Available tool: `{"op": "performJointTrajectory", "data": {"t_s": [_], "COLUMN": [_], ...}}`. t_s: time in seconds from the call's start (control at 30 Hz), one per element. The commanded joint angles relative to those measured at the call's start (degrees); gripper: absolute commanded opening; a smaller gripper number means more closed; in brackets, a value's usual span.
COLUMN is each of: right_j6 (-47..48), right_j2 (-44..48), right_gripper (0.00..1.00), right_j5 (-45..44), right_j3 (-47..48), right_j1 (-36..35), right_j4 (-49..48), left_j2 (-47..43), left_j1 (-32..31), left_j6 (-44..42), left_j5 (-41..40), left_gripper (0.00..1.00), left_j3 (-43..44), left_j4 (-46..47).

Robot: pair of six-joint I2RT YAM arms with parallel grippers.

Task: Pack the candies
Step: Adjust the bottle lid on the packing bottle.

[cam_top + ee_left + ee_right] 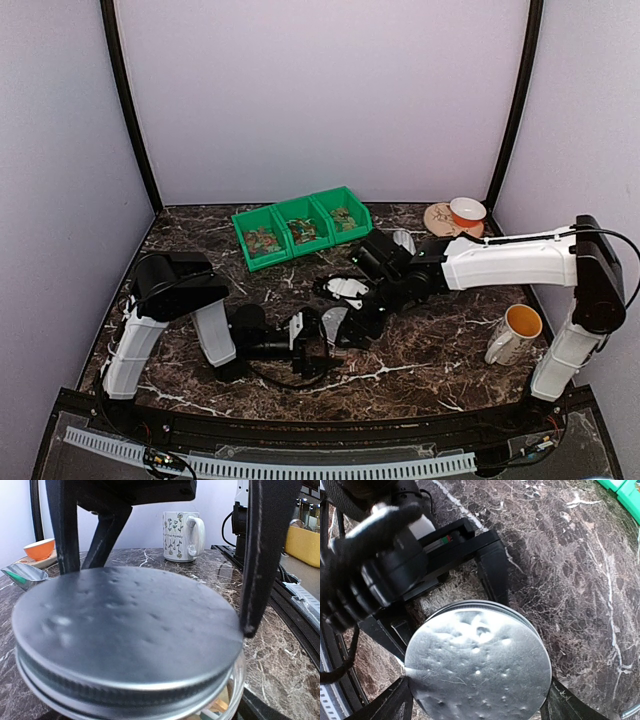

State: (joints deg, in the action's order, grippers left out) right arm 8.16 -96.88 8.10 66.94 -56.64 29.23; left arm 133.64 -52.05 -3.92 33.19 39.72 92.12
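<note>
left gripper (157, 600) clamped on sides of clear jar (235, 680), right gripper (479, 692) above, jaws wide astride grey metal lid (477, 665), grip not determinable, candies (263, 239) in 3 green bins (265, 260) at table (450, 370) rear, apart from jar

The lid (125, 630) is dull grey metal, finely dimpled, on a clear jar (236, 682). The table (430, 350) looks like glossy dark marble. The bins (300, 225) are green plastic, and the mug (180, 535) is shiny glazed white.
</note>
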Motion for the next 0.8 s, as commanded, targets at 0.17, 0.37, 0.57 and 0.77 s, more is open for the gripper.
{"op": "performJointTrajectory", "data": {"t_s": [0.17,0.37,0.57,0.77], "right_j6": [2.4,3.1,3.6,3.6], "right_j2": [-3.8,-5.4,-6.2,-6.8], "right_gripper": [0.81,0.81,0.82,0.82], "right_j5": [-1.2,0.0,2.4,3.5], "right_j3": [6.4,8.2,9.3,10.4], "right_j1": [-0.1,-0.1,-0.1,0.1], "right_j4": [7.4,10.4,12.0,12.9], "left_j2": [4.5,4.4,4.5,4.4], "left_j1": [-0.8,-0.8,-0.9,-1.3], "left_j6": [-0.6,-0.6,-0.8,-1.8], "left_j5": [0.3,0.2,0.3,-0.5], "left_gripper": [0.86,0.86,0.86,0.86], "left_j3": [-1.5,-1.6,-1.4,-1.2], "left_j4": [-12.9,-12.9,-13.3,-14.1]}}
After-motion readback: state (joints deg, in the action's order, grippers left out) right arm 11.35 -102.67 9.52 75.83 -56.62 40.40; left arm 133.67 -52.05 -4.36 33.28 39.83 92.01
